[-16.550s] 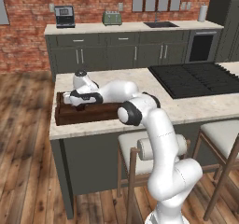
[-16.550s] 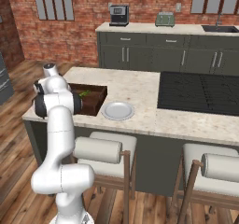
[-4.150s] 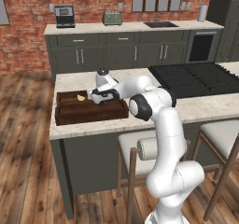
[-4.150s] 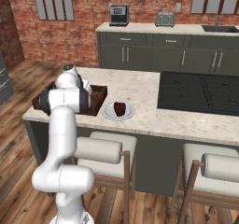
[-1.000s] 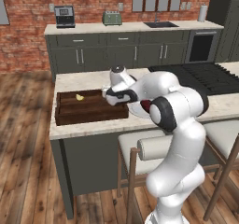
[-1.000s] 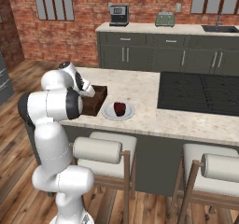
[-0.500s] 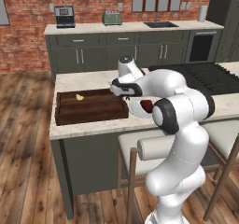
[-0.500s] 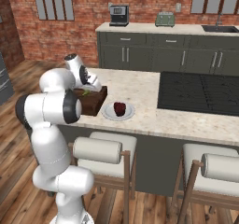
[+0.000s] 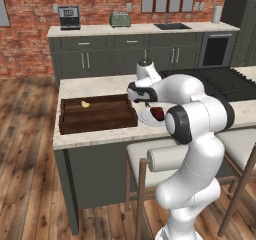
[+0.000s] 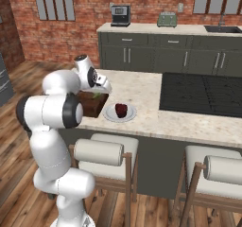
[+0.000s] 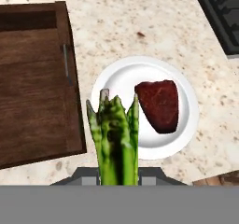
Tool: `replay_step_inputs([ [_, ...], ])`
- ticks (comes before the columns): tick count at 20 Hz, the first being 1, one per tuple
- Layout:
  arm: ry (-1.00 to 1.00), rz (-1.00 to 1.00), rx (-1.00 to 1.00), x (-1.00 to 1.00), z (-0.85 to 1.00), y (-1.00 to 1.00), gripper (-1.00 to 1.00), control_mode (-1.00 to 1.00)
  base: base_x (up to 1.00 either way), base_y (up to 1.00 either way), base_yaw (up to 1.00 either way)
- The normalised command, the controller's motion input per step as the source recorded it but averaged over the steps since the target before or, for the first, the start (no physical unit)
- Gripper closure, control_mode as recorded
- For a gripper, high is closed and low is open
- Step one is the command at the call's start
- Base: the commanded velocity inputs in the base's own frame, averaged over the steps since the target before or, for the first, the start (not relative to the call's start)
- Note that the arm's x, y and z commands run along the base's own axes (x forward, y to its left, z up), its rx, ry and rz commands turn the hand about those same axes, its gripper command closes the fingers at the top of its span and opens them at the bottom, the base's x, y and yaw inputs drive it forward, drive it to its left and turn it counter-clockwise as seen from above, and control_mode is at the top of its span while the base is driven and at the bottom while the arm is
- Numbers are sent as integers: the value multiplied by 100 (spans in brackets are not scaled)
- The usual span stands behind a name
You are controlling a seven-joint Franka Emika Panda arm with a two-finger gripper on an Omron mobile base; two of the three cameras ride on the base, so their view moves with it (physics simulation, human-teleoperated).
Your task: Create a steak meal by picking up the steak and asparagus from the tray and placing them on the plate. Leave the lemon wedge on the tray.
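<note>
My gripper (image 11: 116, 174) is shut on the bright green asparagus (image 11: 113, 133), held above the counter at the near left rim of the white plate (image 11: 116, 80). The dark red steak (image 11: 158, 105) lies on the plate's right half. The brown wooden tray (image 11: 32, 92) sits just left of the plate. From the left base view, my gripper (image 9: 145, 102) hangs between the tray (image 9: 100, 120) and the steak (image 9: 157, 113), and the lemon wedge (image 9: 85, 104) rests in the tray's far left. In the right base view the asparagus (image 10: 97, 95) shows under the hand, left of the plate (image 10: 109, 114).
A black stovetop (image 9: 220, 81) fills the island's right side, a short way beyond the plate. Two stools (image 10: 106, 152) stand against the island's front edge. Bare stone counter (image 11: 140, 27) lies beyond the plate and the tray.
The arm has swung right from over the tray to the plate's edge, carrying the asparagus with it. The steak has moved onto the plate; the lemon wedge and the tray have stayed put.
</note>
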Motion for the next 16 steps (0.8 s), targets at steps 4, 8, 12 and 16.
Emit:
replay_step_inputs([
  [4,5,8,0,0,-17,-36,100,-100,0,0,0],
  [8,4,9,0,0,-33,-22,100,-100,0,0,0],
  [12,0,9,0,1,-37,-1,100,-100,0,0,0],
  [16,1,6,0,10,-29,0,100,-100,0,0,0],
])
